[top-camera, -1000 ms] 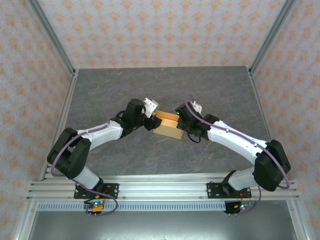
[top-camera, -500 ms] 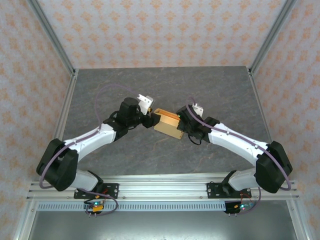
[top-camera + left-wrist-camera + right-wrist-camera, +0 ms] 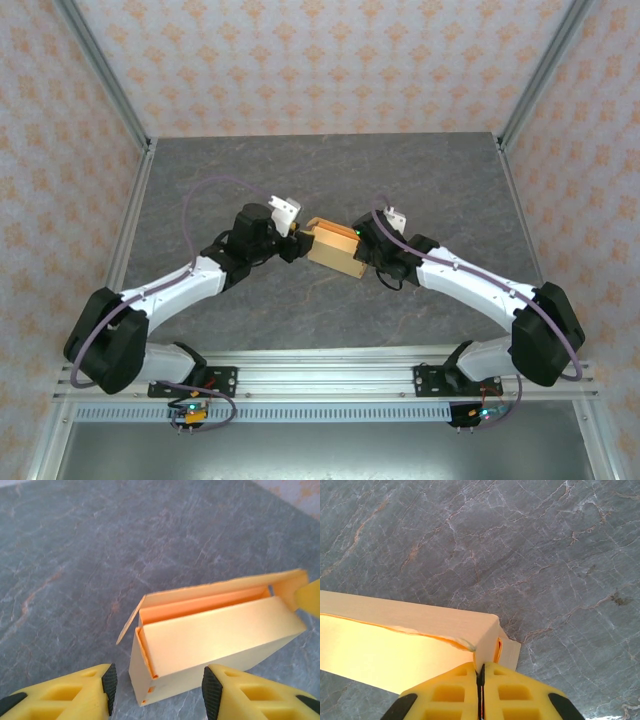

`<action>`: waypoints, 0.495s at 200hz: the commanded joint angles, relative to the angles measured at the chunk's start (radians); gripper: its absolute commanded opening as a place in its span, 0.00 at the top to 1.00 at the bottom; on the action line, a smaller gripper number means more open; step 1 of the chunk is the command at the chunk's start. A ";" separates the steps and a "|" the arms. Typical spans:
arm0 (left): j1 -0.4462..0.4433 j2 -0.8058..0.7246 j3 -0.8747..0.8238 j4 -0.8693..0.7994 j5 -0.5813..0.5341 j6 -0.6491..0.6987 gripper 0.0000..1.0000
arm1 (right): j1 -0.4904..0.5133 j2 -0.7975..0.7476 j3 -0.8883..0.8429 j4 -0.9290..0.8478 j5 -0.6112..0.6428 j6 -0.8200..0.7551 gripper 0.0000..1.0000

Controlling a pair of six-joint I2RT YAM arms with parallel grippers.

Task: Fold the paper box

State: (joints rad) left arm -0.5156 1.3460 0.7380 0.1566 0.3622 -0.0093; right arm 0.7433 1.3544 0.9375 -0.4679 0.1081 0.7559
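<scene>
Pinching the paper box (image 3: 333, 250) with my right hand (image 3: 481, 679), I have those fingers pressed flat together on a thin cardboard edge at the box's corner, low in the right wrist view. The box lies at the middle of the top view, between my two hands, held up off the tabletop (image 3: 440, 180) by the right one. My left hand (image 3: 159, 692) stands about half open at the bottom of its wrist view, one finger to each side of the box's near end and, as far as I can see, holding nothing.

The step in hand, I judge, is closing that near end: a small end flap (image 3: 128, 625) sticks out at centre left, and a long flap (image 3: 220, 587) stands off above the orange opening. I should hold the right pinch steady as an anchor, bring the left hand in straight, and tuck the small flap before the long one. The pressure should be light, since thin card creases readily.

The tabletop is grey and veined like stone. Walls (image 3: 300, 60) papered in a pale orange floral pattern close it in, with metal posts (image 3: 100, 70) at the upper corners and a metal rail (image 3: 330, 375) along the bottom.
</scene>
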 commanded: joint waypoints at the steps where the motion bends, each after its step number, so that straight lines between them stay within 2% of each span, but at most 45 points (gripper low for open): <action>1: -0.011 0.010 -0.003 0.048 -0.041 0.044 0.47 | 0.010 0.003 -0.020 -0.046 0.001 -0.006 0.91; 38: -0.014 0.082 0.037 0.028 -0.076 0.086 0.47 | 0.015 0.018 -0.002 -0.055 -0.001 -0.027 0.91; 99: -0.014 0.150 0.078 0.066 -0.103 0.062 0.57 | 0.037 0.053 0.021 -0.048 0.002 -0.032 0.91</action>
State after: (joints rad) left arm -0.5240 1.4803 0.7712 0.1856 0.2974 0.0471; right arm 0.7681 1.3777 0.9527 -0.4675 0.1104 0.7315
